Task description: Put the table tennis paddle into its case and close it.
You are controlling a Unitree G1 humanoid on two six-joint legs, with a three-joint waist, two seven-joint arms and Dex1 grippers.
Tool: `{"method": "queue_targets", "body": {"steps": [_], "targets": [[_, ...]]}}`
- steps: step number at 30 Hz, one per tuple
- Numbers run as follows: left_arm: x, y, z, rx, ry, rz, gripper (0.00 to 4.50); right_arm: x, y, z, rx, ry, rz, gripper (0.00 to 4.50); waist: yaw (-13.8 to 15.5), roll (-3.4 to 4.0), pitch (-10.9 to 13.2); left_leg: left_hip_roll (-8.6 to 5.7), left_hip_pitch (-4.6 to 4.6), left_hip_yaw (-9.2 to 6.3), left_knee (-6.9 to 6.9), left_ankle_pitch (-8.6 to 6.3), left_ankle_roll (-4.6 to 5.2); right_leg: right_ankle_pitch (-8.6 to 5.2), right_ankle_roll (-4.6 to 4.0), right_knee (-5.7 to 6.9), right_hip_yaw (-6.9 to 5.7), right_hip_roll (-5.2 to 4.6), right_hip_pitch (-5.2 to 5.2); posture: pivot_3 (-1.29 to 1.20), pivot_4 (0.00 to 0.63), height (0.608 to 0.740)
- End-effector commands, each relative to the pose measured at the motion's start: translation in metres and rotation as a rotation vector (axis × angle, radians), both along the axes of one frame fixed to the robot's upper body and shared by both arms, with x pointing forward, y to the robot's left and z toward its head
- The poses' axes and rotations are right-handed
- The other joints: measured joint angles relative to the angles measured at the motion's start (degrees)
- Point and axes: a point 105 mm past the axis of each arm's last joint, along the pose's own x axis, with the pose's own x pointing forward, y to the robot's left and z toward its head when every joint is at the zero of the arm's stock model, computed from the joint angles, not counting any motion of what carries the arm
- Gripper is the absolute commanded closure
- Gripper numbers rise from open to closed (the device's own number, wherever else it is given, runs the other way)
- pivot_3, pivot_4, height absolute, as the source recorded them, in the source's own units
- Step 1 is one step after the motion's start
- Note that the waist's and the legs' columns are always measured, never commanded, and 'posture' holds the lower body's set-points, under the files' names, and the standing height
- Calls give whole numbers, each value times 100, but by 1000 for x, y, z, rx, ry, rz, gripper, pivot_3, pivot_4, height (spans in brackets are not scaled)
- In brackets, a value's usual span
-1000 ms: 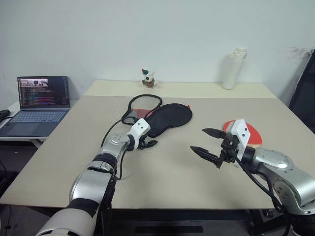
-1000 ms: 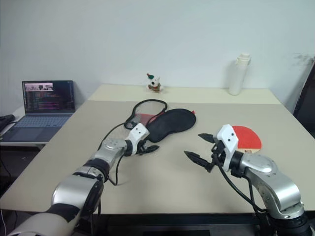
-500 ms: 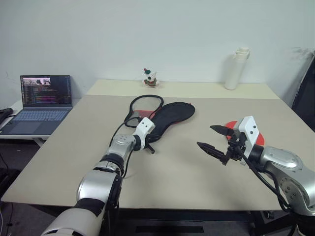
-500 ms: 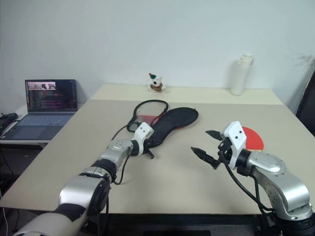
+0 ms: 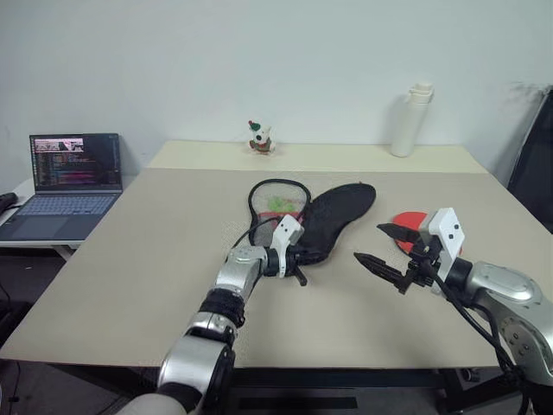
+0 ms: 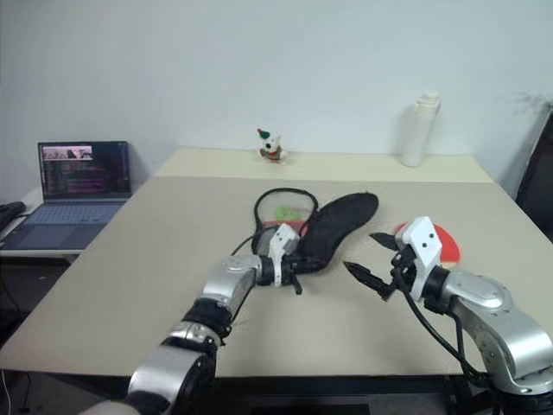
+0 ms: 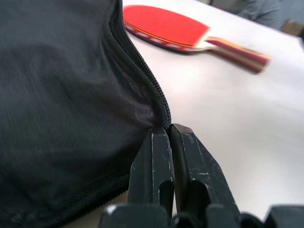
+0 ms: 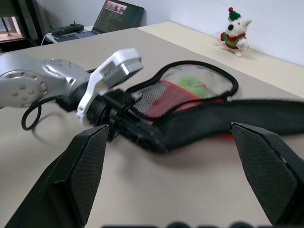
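The case (image 5: 341, 212) lies unzipped at mid-table, a black fabric half beside a mesh flap (image 5: 278, 197) with a green ball (image 8: 192, 87) behind the mesh. My left gripper (image 5: 296, 262) is shut on the case's near zip edge (image 7: 142, 71); its fingers (image 7: 154, 156) pinch the fabric. The table tennis paddle (image 7: 166, 26) lies flat just right of the case, red face up, wooden handle (image 7: 237, 50) pointing away from it. My right gripper (image 5: 369, 242) hovers open above the table, between the case and the paddle (image 5: 408, 221), holding nothing.
A white bottle (image 5: 410, 121) and a small plush toy (image 5: 259, 138) stand on the far table. An open laptop (image 5: 73, 173) sits on a side desk to the left. A dark chair (image 5: 536, 164) is at the right edge.
My left gripper closed on the case's edge and dragged the case to the right, toward the paddle; the black half is now tipped up. The right gripper stayed open, almost still.
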Motion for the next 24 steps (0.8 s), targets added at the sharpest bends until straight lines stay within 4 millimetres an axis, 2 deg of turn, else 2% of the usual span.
{"method": "queue_targets", "body": {"steps": [1, 6, 9, 13, 16, 20, 24], "targets": [[-4, -7, 16, -19, -31, 25, 4461, -3, -2, 12, 2, -49, 9, 0, -1, 0, 0, 0, 2, -1, 0, 0, 0, -1, 1, 2, 0, 0, 1, 0, 150, 740], [-6, 0, 23, -57, -9, 75, 4461, 1, 0, 10, 31, -18, 0, 0, 2, 0, 0, 0, 7, -1, 2, 1, 1, -2, 3, 2, 0, 1, 5, 0, 150, 740], [-13, 4, 31, -97, -9, 64, 3840, 4, 0, 7, 44, 2, -12, 0, -1, 0, 0, 0, 6, -1, 1, 1, 1, -2, 3, 0, 1, 1, 5, 0, 150, 740], [-26, 10, 40, -123, -23, 26, 2416, 8, 0, 6, 62, 34, -31, 0, 3, 1, 0, 1, 5, -2, 0, 1, 1, 0, -1, -1, 2, 1, 4, 0, 150, 740], [-44, 24, 54, -156, -55, -56, 1400, 16, -3, 0, 70, 88, -76, 0, -10, 1, -1, 2, 6, 0, 1, 1, 1, 0, -1, 0, 3, 0, 4, 0, 150, 740], [-64, 48, 60, -170, -37, -119, 1400, 27, -4, -7, 53, 117, -124, 0, -14, 5, -2, 5, 9, -2, 0, 1, 1, -1, -5, 2, 2, 1, 4, 0, 150, 740], [-63, 73, 66, -148, -68, -70, 1400, 41, -1, -19, 41, 155, -174, 0, -13, 5, -2, 4, 9, 0, 1, 1, 1, -3, -2, 0, 3, 0, 4, 0, 150, 740]]}}
